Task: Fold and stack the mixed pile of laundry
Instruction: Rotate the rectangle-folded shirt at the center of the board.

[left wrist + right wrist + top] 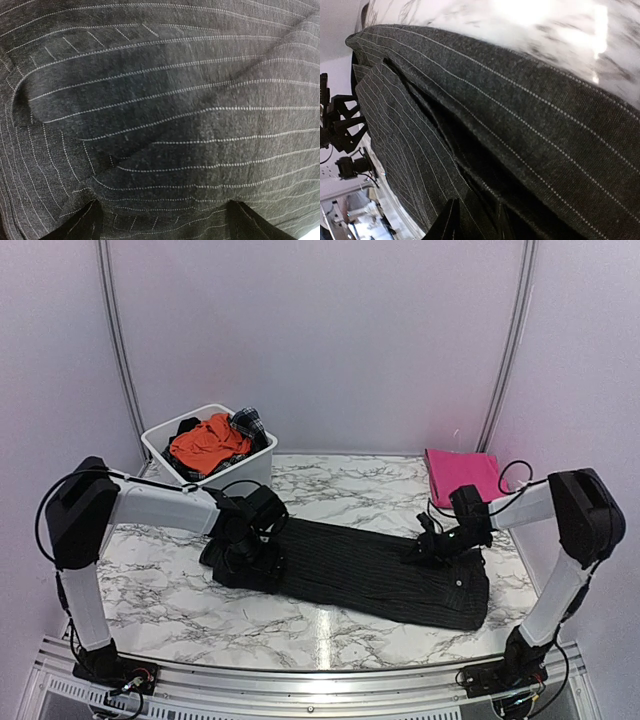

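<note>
Behind the pinstriped shirt (pixel 370 575), a tub (pixel 252 471) holds an orange garment (pixel 205 445).

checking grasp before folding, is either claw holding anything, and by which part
Left claw is open over the left end of the pinstriped garment, holding nothing. Right claw stands narrow at its right end; a pinch cannot be told.

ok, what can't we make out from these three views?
- Right claw: right wrist view cuts its fingers at the bottom edge, top view too small; grip on the pinstriped shirt unclear.
- Left claw: its own wrist covers the tips in the top view; contact with the shirt unclear.
- White tub: its wall hides whatever lies under the orange garment, top view.
</note>
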{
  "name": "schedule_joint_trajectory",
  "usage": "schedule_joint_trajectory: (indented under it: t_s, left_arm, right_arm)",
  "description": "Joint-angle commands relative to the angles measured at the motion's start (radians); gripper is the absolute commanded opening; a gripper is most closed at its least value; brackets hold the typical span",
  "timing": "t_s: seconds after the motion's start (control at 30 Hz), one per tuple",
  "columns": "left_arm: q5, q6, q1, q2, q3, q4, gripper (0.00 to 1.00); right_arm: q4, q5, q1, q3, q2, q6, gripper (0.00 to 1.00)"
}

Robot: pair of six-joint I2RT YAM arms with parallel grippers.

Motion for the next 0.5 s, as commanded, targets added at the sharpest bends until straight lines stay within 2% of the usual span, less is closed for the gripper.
schedule_joint_trajectory:
  t_s: [0.0, 0.13, 0.23, 0.33, 0.47]
  left_arm:
    - [0.148, 0.073, -0.030, 0.203, 0.169, 0.040, 0.89]
    - [0.140, 0.146, -0.037, 0.377, 0.483, -0.012, 0.91]
    - [0.114, 0.155, -0.007, 0.408, 0.625, -0.051, 0.94]
    - [0.114, 0.156, 0.032, 0.347, 0.669, -0.051, 0.97]
    - [0.062, 0.198, 0.041, 0.209, 0.669, -0.055, 0.99]
  right_arm:
    - [-0.064, 0.101, -0.117, -0.207, -0.097, 0.038, 0.28]
    - [-0.139, 0.165, -0.133, -0.244, -0.304, 0.041, 0.30]
    - [-0.171, 0.209, -0.098, -0.145, -0.423, 0.023, 0.31]
    - [-0.193, 0.289, 0.018, 0.037, -0.412, -0.030, 0.35]
    - [-0.231, 0.356, 0.175, 0.220, -0.252, -0.108, 0.36]
